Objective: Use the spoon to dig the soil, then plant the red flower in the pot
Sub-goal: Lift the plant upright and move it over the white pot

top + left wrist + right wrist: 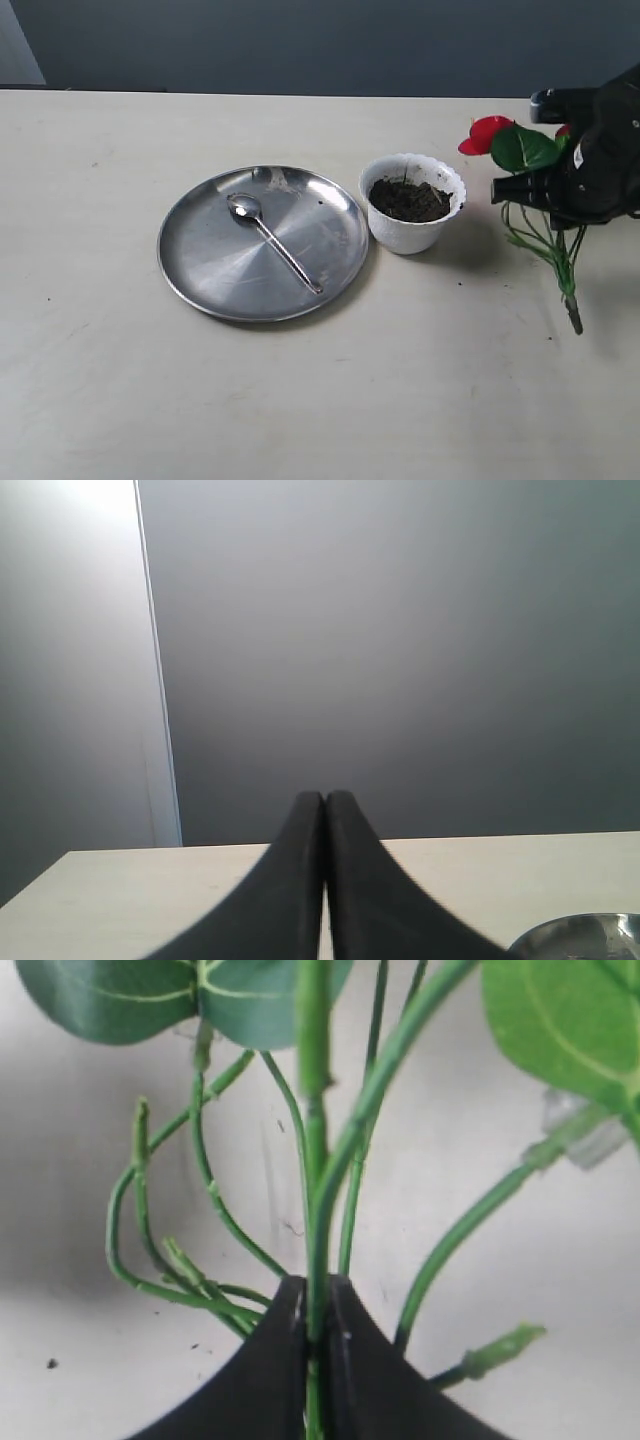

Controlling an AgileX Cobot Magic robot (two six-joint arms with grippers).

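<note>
right claw [318, 1332] pinching red flower [530, 190] stems; stem axis hangs down-frame | pot [412, 203] just left | left claw [325, 805] pressed together

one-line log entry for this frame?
right claw: shut on flower stems, right of pot | left claw: shut, idle | spoon: on plate

Soft, even light fills the exterior view, and the large round steel plate [262, 243] carries pale glare streaks while the small white scalloped pot [412, 203] drops a faint shadow onto the beige counter [320, 400] on its far side from the plate. The left wrist view is dim apart from a bright patch in one corner. In the right wrist view the broad green leaves [180, 1000] are blurred, out of focus.
</note>
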